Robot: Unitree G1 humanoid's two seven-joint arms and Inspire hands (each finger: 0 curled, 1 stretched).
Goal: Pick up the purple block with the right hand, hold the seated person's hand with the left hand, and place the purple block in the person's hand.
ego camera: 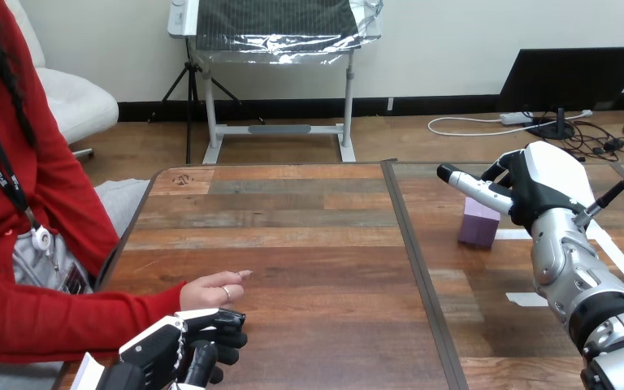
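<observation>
Purple block (479, 224): stood on the right half of the tabletop (309, 244), just beside a white tape strip (513, 234); not yet lifted.
Right hand (536, 191): held open above the block, stretched out over its top; nothing is gripped. Contact with the block cannot be told.
Left hand (180, 351): placed at the near left edge, just beside the person's hand (211, 289); whether anything is gripped cannot be told.
Person's hand: rested on the tabletop, loosely curled, palm not turned up; nothing is seen in it.
Step in hand: judged to be the grasp of the block by the right hand.
Method advised: the right hand should be lowered squarely and two opposite faces pinched, then the block lifted straight up.
Risk: the block may be tipped or pushed along the tabletop if it is met off-centre.
Receiving place: the palm must be turned up and steadied before delivery.
</observation>
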